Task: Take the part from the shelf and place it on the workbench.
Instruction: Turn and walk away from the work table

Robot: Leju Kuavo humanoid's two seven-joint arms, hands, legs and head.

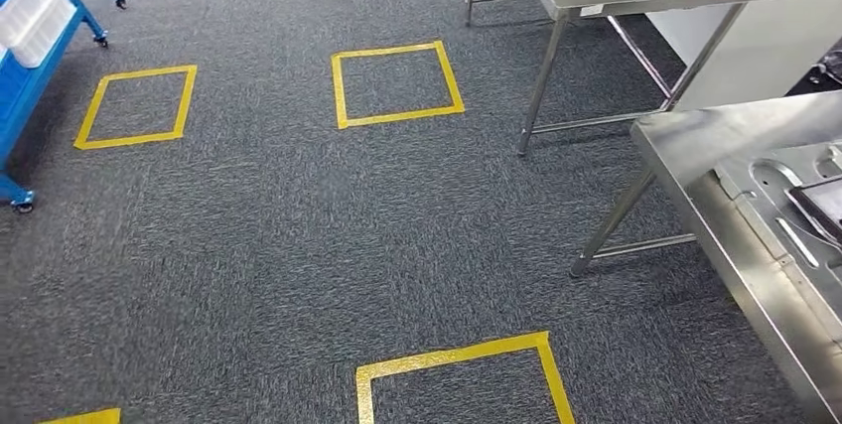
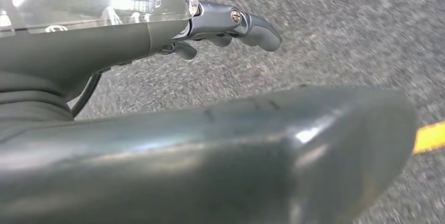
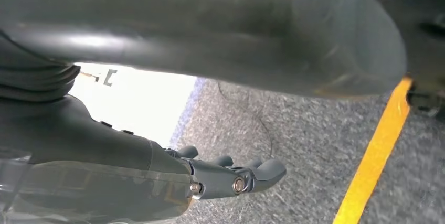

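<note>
A grey pressed-metal part (image 1: 770, 181) lay flat on the steel workbench (image 1: 695, 136), toward its near end, with a dark flat piece (image 1: 819, 208) resting on it; the blue shelf (image 1: 30, 67) stood well apart from the workbench, across the carpet (image 1: 278, 245). The left hand (image 2: 231, 24) hung above the carpet with its fingers stretched loosely out, holding and touching nothing. The right hand (image 3: 231, 177) hung likewise, fingers apart and empty, near a strip of yellow tape (image 3: 372, 156), both hands away from the part.
</note>
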